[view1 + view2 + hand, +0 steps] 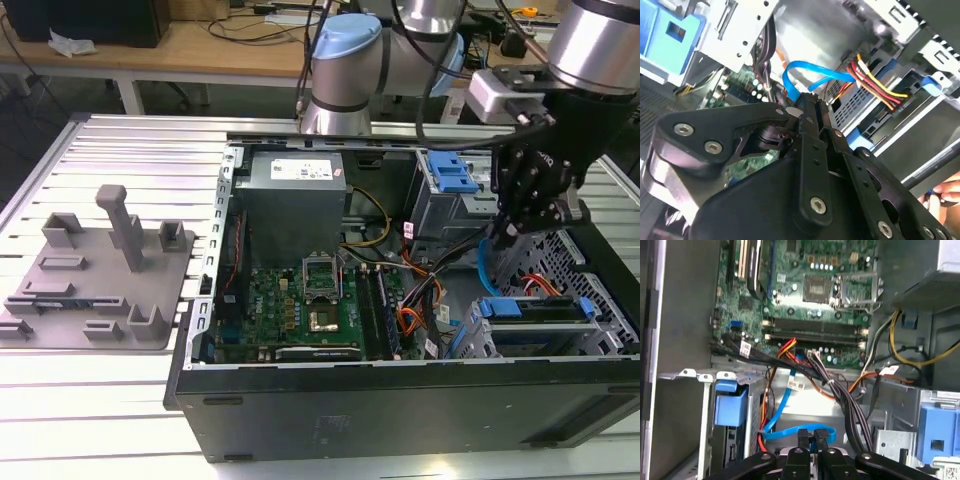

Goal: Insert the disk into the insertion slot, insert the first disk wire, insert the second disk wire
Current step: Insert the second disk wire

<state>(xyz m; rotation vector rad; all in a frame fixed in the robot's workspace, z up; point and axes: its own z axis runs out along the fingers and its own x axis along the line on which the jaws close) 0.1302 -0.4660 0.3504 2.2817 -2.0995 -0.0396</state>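
The disk (pixel 532 309), framed by its blue carrier, lies inside the insertion slot (pixel 478 338) of the grey perforated cage at the exterior view's right. My black gripper (pixel 508 228) hangs just above and behind that cage. In both wrist views its fingertips (pixel 803 436) stand close together on the end of a flat blue disk wire (pixel 785 395), which loops from the gripper (pixel 807 102) back toward the motherboard. A red, yellow and black wire bundle (pixel 875 84) runs to the disk's end by the blue carrier (pixel 927 85). The carrier's end (pixel 730 407) also shows in the first wrist view.
The open computer case (pixel 400 400) holds a motherboard (pixel 300 300), a grey power supply (pixel 292 195) and a taller bay with a blue latch (pixel 455 172). Black and orange cable bundles (pixel 840 390) cross near the gripper. A grey fixture (pixel 95 270) lies outside. A hand (pixel 946 192) shows nearby.
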